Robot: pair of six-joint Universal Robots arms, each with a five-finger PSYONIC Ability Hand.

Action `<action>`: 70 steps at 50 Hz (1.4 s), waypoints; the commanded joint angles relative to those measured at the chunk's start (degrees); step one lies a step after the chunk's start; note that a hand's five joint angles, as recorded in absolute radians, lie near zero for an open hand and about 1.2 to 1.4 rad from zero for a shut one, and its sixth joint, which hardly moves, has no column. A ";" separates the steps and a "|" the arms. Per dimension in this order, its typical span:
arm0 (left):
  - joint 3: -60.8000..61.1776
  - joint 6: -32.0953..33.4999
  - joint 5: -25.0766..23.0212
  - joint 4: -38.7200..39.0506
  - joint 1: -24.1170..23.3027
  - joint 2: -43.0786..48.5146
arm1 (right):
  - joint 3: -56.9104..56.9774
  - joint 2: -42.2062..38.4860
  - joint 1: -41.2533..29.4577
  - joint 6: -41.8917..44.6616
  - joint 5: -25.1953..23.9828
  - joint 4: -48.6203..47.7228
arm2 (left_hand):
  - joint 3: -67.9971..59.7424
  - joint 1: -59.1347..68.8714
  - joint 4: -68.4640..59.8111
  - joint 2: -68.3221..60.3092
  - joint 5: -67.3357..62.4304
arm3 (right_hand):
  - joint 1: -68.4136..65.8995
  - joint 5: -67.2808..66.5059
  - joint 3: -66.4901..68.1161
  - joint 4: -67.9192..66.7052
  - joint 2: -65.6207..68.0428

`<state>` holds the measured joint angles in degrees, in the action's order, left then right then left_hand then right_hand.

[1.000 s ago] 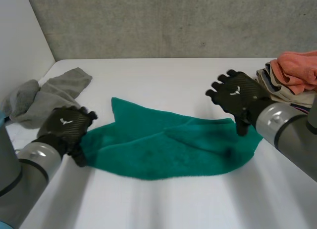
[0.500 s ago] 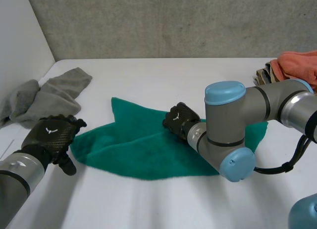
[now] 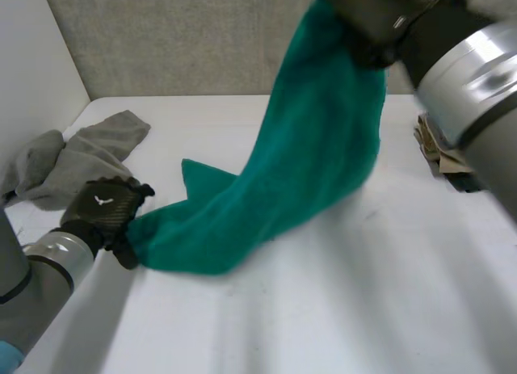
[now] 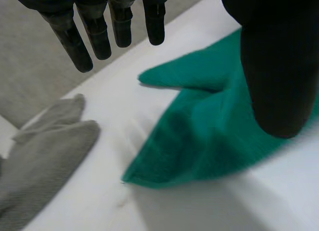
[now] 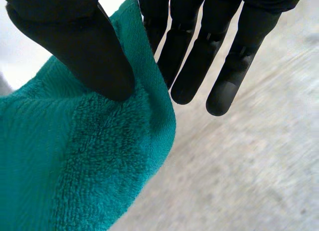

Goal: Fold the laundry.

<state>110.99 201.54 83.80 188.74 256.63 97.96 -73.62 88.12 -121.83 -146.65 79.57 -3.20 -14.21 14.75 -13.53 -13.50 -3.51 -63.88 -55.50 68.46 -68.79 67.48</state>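
A green towel (image 3: 315, 148) hangs in a long drape from my right hand (image 3: 380, 27), which is raised high at the back right. In the right wrist view the thumb (image 5: 75, 41) pinches an edge of the green towel (image 5: 75, 166) against the straight fingers (image 5: 199, 66). The towel's lower end still lies on the white table (image 3: 323, 309). My left hand (image 3: 105, 208) hovers at that left end, open. Its fingers (image 4: 94, 36) are straight above the table and its thumb (image 4: 279, 66) is over the green towel (image 4: 209, 136).
A crumpled grey cloth (image 3: 81, 152) lies at the table's left, beside my left hand; it is the grey cloth (image 4: 45, 161) beyond the fingertips. A stack of folded laundry (image 3: 440, 152) sits at the right edge. A white wall (image 3: 32, 67) borders the left side.
My right hand came down on the towel's middle, closed on it and lifted it high to the back right. My left hand moved back to the towel's left end.
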 commanded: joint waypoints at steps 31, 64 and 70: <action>-2.89 -0.27 2.69 -0.48 0.81 -21.46 | -2.32 6.63 31.47 3.20 -7.77 22.78 | -65.79 65.25 -66.47 -66.50 -66.49 | -16.12 -14.50 11.54 -11.21 12.52; -61.78 16.89 9.90 24.79 -2.79 26.24 | 14.11 -28.01 19.61 0.93 10.25 -37.99 | -65.79 65.25 -66.47 -66.50 -66.49 | -16.12 -14.50 11.54 -11.21 12.52; -54.93 12.48 9.81 27.20 -3.24 21.93 | 12.63 -27.48 17.68 -0.74 10.08 -35.66 | -65.79 65.25 -66.47 -66.50 -66.49 | -16.12 -14.50 11.54 -11.21 12.52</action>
<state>49.39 218.28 93.94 213.07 253.58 124.36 -59.09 59.95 -102.64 -146.15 89.94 -40.57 -68.44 66.91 -68.94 -68.76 -55.43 -64.74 -57.47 68.56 -69.02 67.62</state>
